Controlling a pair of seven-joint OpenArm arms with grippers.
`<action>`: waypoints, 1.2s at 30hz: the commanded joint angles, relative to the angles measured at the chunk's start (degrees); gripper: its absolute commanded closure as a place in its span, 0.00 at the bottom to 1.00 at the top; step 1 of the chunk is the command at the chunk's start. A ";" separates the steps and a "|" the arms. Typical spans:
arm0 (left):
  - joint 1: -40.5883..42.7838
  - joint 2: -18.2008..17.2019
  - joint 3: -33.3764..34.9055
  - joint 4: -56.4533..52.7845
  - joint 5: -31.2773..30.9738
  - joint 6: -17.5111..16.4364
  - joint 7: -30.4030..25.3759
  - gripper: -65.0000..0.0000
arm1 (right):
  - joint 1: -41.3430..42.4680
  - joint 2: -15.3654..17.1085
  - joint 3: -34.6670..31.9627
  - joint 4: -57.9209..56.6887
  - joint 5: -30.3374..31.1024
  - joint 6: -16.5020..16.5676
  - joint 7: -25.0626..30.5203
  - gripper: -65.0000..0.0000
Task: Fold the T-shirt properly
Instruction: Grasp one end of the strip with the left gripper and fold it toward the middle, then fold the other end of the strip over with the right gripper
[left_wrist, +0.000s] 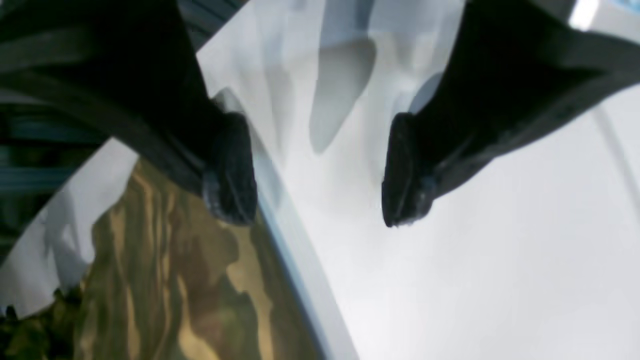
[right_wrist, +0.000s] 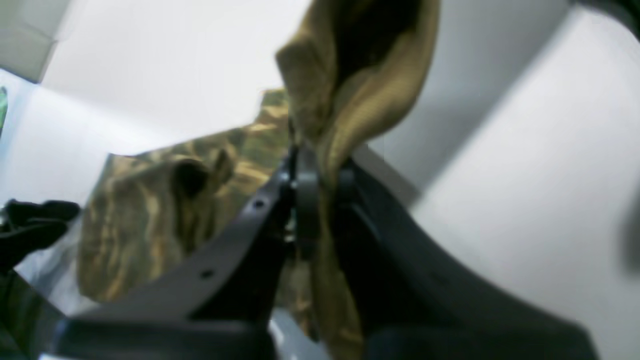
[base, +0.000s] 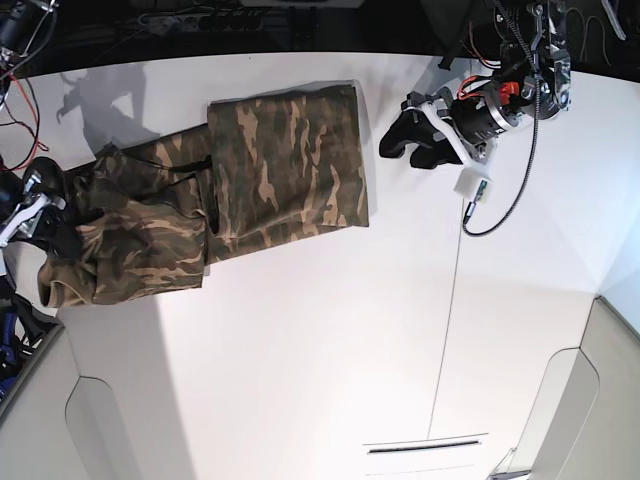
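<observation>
Right hand (right_wrist: 315, 185) pinches T-shirt (base: 285, 170); left hand (left_wrist: 320, 170) gapes empty.

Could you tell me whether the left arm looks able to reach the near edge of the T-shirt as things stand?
Probably yes: the open left end effector sits just beside the T-shirt, with only bare table between them.

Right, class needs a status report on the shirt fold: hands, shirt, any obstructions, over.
Left hand open, empty, above bare table. Right hand shut on T-shirt edge. Shirt partly folded, far end bunched. Nothing in the way.
</observation>
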 joint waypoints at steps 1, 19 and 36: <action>-0.31 -0.35 -0.15 0.42 -1.25 -0.42 -1.07 0.35 | 0.90 -0.92 0.31 3.26 2.03 0.39 0.92 1.00; -0.81 4.35 -0.15 0.00 -0.74 -0.59 -3.13 0.35 | -6.05 -21.51 -30.49 13.16 -10.93 0.39 5.29 1.00; -1.57 4.00 -8.76 5.38 -3.67 -5.02 -0.07 0.44 | -1.60 -21.51 -39.26 13.38 -15.41 0.37 8.26 0.49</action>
